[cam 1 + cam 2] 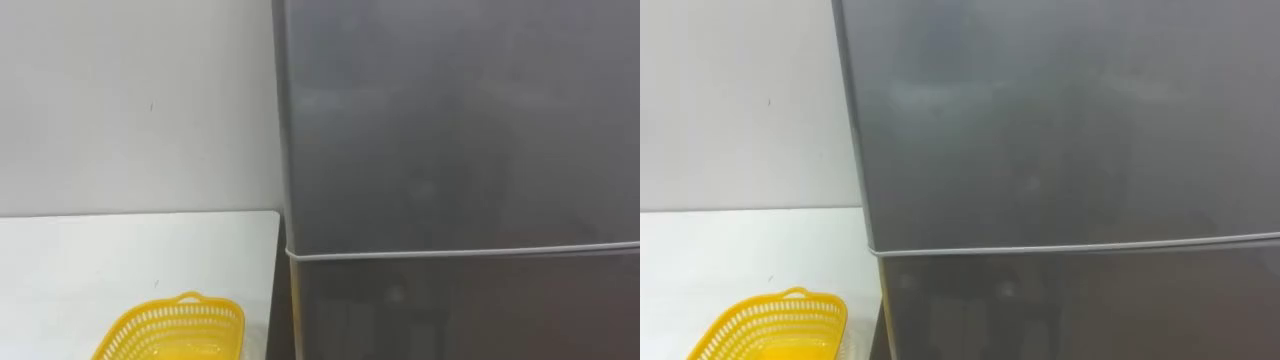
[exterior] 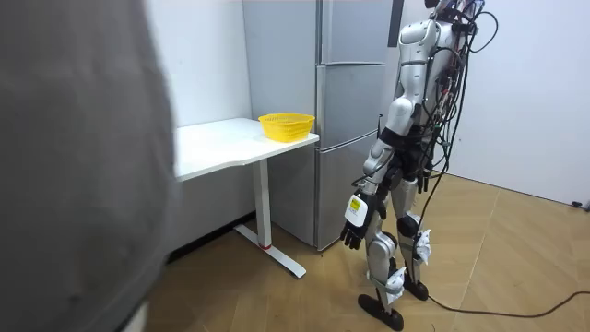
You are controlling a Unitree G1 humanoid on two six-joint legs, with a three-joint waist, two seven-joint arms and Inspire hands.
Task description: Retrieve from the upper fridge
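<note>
Room view: the left robot hand (image 2: 355, 224) hangs low; open or closed, I cannot tell. Reaching for the shut upper fridge door (image 1: 450, 120) could clip the basket (image 1: 175, 328) at the surface (image 1: 120, 255) edge.

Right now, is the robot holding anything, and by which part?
Nothing that can be seen: the left hand hangs relaxed and empty in front of the closed fridge.

Yellow basket (image 1: 175, 325) cut by the lower edge; fridge (image 1: 460, 150) contents behind closed doors.
</note>
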